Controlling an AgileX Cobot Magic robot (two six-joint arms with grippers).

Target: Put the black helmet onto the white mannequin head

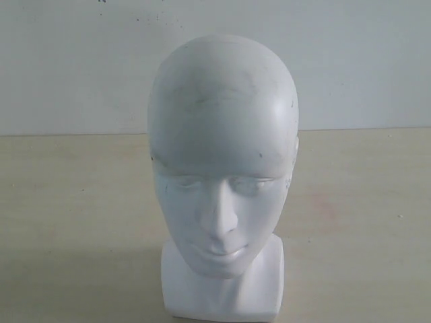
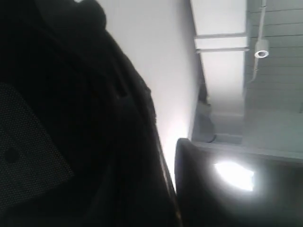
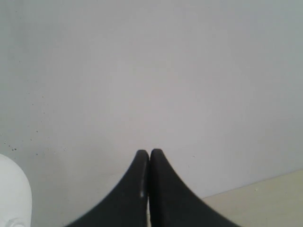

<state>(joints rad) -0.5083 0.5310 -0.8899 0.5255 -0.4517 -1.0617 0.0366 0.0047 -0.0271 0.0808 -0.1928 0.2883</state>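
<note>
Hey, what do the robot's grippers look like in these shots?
The right gripper has two smooth matte black fingers, broad at the base, curving to narrow rounded tips; no cables or markings show. The left wrist view is mostly dark shapes, so the left gripper cannot be made out.

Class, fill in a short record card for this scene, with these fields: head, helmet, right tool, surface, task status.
Head: white mannequin head, upright, facing the exterior camera, bare on top
Helmet: black helmet, close up in the left wrist view, mesh lining showing
Tool: right tool shut, holding nothing
Surface: tan table under the head
Status: helmet not yet on the head
</note>
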